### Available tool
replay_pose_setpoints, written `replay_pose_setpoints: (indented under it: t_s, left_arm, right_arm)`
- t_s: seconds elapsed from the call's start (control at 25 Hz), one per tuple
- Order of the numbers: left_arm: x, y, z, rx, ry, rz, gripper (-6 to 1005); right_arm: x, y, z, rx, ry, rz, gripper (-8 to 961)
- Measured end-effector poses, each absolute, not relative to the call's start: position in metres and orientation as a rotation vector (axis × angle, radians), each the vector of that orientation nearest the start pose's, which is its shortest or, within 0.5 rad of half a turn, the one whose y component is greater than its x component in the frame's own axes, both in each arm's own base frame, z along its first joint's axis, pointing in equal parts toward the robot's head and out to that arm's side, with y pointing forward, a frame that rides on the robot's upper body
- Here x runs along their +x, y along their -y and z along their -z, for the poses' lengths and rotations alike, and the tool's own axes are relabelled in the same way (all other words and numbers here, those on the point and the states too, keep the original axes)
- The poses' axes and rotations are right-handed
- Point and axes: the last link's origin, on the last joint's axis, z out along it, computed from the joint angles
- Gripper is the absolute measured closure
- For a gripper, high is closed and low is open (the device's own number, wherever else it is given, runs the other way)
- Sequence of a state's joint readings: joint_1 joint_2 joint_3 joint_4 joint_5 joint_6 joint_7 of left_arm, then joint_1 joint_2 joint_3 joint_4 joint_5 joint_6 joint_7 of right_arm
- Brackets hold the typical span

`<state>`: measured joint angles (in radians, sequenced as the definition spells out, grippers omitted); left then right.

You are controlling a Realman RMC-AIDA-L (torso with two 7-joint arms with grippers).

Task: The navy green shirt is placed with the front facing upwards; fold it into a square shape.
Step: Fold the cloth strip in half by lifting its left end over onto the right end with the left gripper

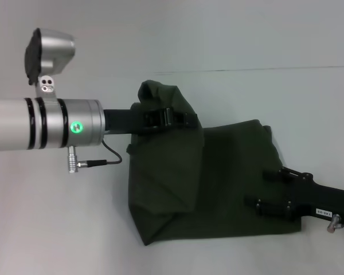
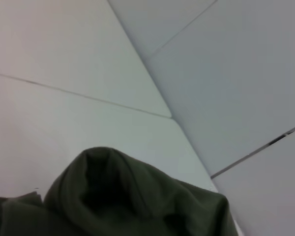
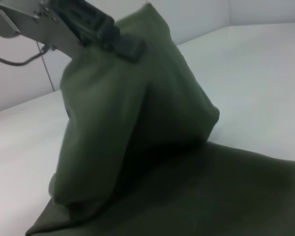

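Note:
The navy green shirt (image 1: 229, 189) lies partly folded on the white table (image 1: 63, 229), plain olive cloth showing and no print in sight. My left gripper (image 1: 186, 119) reaches in from the left and is shut on a raised flap of the shirt, which hangs down from it as a tall fold. The right wrist view shows that left gripper (image 3: 123, 42) pinching the top of the lifted cloth (image 3: 132, 123). Bunched cloth (image 2: 137, 206) fills the left wrist view's lower part. My right gripper (image 1: 262, 190) rests on the flat right part of the shirt, its fingers spread apart.
A thin black cable (image 1: 112, 157) hangs from the left wrist close to the shirt's left edge. White table surface surrounds the shirt, with a seam line (image 1: 246, 70) running across behind it.

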<state>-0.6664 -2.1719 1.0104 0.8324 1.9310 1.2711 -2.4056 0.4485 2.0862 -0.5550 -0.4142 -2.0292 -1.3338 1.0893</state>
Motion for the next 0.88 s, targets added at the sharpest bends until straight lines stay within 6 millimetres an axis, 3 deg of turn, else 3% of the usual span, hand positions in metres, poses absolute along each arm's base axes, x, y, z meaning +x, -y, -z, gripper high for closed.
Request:
replay_pose_setpoints:
  t_s: [0.88]
  left_arm:
    - [-0.151, -0.380, 0.093, -2.521, 1.593, 0.768, 822]
  right_arm:
    - [0.328, -0.297, 0.035, -2.521, -0.726, -0.574, 39]
